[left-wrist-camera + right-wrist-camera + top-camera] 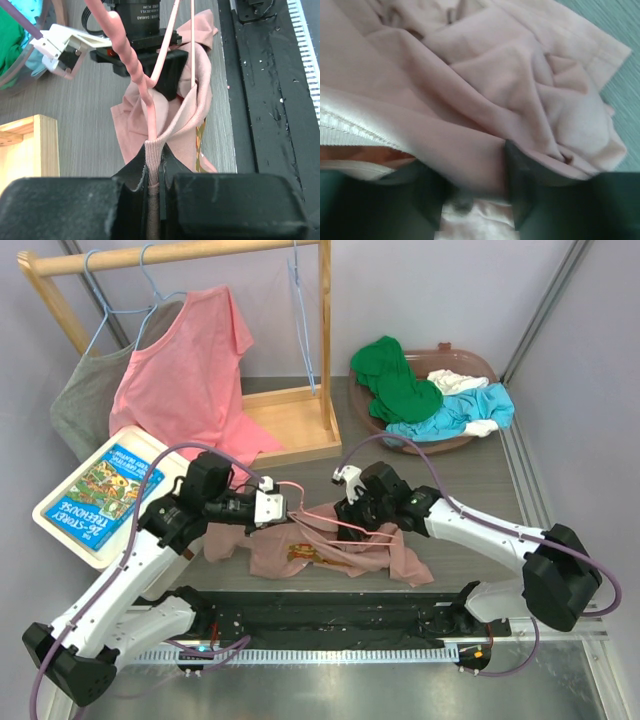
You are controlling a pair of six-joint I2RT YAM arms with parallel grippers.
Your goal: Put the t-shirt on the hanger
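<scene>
The mauve-pink t-shirt (395, 558) lies crumpled on the table between the two arms, its printed figure partly showing. My left gripper (285, 502) is shut on the ribbed collar (153, 155). The thin pink hanger (325, 522) runs out of that grip; its twisted neck (131, 60) stands free above the shirt and its wires run toward my right gripper (352, 512). In the right wrist view the right gripper (470, 172) stands open over the t-shirt (520, 75), a thick fold of cloth bulging between its fingers (517, 160). Its left finger is in view.
A wooden rack (300, 420) behind holds a coral-pink shirt (185, 370), a grey shirt (85, 405) and light blue hangers (302, 320). A book on a white tray (60, 525) lies at the left. A brown basket (478, 362) of clothes stands back right. A black mat (330, 615) lines the near edge.
</scene>
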